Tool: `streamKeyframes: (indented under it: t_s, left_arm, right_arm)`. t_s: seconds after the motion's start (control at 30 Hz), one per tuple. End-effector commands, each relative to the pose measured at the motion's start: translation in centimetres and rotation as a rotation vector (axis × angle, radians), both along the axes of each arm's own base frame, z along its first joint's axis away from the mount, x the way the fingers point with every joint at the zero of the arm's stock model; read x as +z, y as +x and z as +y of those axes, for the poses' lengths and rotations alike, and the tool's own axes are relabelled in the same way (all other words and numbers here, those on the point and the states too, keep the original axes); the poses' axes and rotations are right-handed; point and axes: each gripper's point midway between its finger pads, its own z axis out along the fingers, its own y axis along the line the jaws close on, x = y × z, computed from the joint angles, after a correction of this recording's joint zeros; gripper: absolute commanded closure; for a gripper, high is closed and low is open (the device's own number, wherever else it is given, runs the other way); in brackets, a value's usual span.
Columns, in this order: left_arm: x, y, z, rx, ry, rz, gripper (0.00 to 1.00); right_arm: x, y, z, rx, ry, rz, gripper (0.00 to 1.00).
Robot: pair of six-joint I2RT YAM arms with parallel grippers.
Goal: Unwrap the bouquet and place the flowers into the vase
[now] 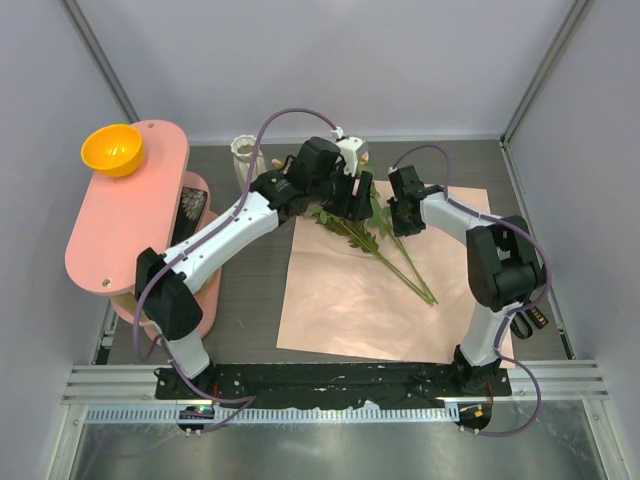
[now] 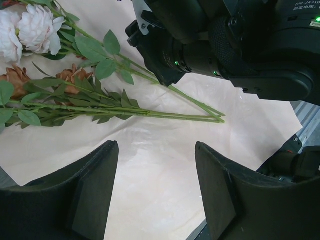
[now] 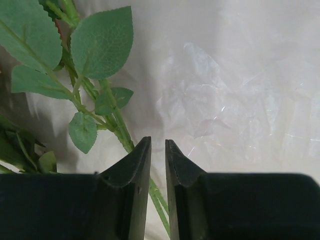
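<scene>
Top external view showed the paper spread flat as a square sheet on the table, so I judged the unwrapping done and the flowers free to lift. They lay loose on the sheet's far half, stem ends fanned toward 5 o'clock and leafy heads toward 11 o'clock. The vase stood upright off the sheet, at about 10 o'clock from the blooms, well apart and holding nothing. The left arm reached diagonally across toward 1 o'clock, and the left gripper hung over the heads. From its own wrist camera its jaws stood wide with only bare paper between them (the blooms lay off toward that picture's 10 o'clock). The right arm folded back at the elbow and pointed in toward 10 o'clock, with the right gripper low over the leafy middle of the stems. Its jaws showed only a narrow slit, and a green stem ran under one finger and showed again in the gap. Whether that stem was pinched I could not tell.
</scene>
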Motion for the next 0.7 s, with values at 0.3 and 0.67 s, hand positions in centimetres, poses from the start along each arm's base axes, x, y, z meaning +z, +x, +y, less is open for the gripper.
streamKeyframes:
  t_s: [0.3, 0.67]
  left_arm:
    - [0.5, 0.4, -0.8, -0.026, -0.022, -0.02, 0.3]
    - [0.2, 0.3, -0.9, -0.031, -0.019, -0.017, 0.25]
  right_arm:
    - [4.9, 0.6, 2.2, 0.071, 0.08, -0.111, 0.66]
    - [0.5, 0.3, 1.2, 0.066, -0.001, -0.035, 0.69]
